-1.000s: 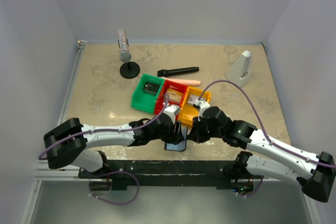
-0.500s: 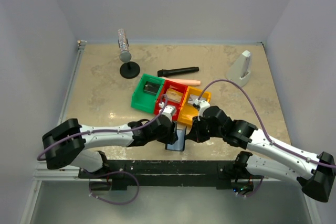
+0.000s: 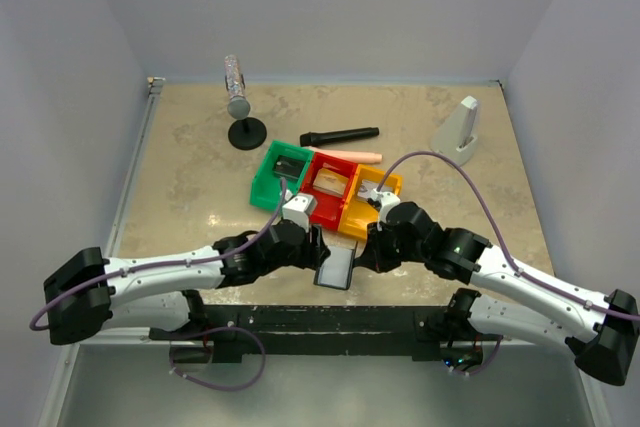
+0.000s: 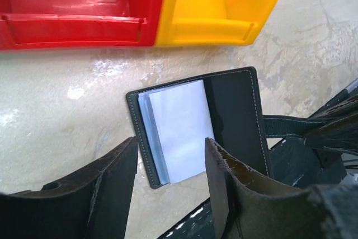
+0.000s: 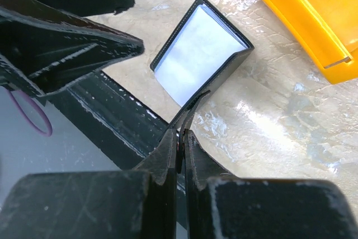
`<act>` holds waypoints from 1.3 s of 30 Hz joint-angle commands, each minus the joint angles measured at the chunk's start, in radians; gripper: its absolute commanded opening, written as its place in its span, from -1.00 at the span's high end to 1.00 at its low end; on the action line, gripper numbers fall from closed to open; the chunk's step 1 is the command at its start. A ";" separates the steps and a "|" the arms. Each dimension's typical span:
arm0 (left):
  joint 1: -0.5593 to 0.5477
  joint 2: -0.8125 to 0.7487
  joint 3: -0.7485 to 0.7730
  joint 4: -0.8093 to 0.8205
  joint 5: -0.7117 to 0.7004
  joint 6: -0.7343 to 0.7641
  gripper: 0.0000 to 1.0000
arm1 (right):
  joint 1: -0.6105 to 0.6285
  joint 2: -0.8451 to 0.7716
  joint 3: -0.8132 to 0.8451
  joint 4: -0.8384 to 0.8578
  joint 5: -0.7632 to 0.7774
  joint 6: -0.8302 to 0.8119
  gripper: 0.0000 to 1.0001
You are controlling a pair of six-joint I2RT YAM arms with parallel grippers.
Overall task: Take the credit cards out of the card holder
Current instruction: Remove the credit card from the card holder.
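The black card holder (image 3: 335,269) lies open on the table near the front edge. In the left wrist view its left half holds pale bluish-white credit cards (image 4: 179,127), and its right half is a bare black flap (image 4: 235,116). My left gripper (image 4: 171,143) hovers open just above the cards' near end, one finger on each side, holding nothing. It sits left of the holder in the top view (image 3: 308,245). My right gripper (image 5: 179,132) is shut on the edge of the raised black flap (image 5: 221,76), with the cards (image 5: 196,54) beyond it.
Green (image 3: 280,175), red (image 3: 327,190) and yellow (image 3: 368,202) bins stand in a row just behind the holder. A black stick (image 3: 340,135), a pink item (image 3: 350,155), a stand with a silver cylinder (image 3: 240,107) and a white wedge (image 3: 462,127) lie further back. The table's black front rail (image 3: 330,319) is close by.
My left arm has swung back to the left, and its gripper has moved a little towards the card holder's left side. The right gripper keeps its hold on the flap.
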 commanded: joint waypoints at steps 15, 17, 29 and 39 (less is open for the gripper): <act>0.001 0.162 0.022 0.097 0.108 -0.007 -0.07 | 0.000 -0.010 -0.060 -0.075 0.118 0.068 1.00; 0.001 0.164 0.022 0.102 0.109 -0.009 -0.07 | 0.000 -0.002 -0.074 -0.086 0.130 0.094 1.00; 0.001 0.224 0.047 0.126 0.154 -0.013 -0.09 | 0.000 0.059 -0.096 -0.174 0.224 0.206 1.00; 0.002 0.184 0.029 0.109 0.103 -0.022 -0.11 | -0.001 0.094 -0.116 -0.173 0.236 0.226 1.00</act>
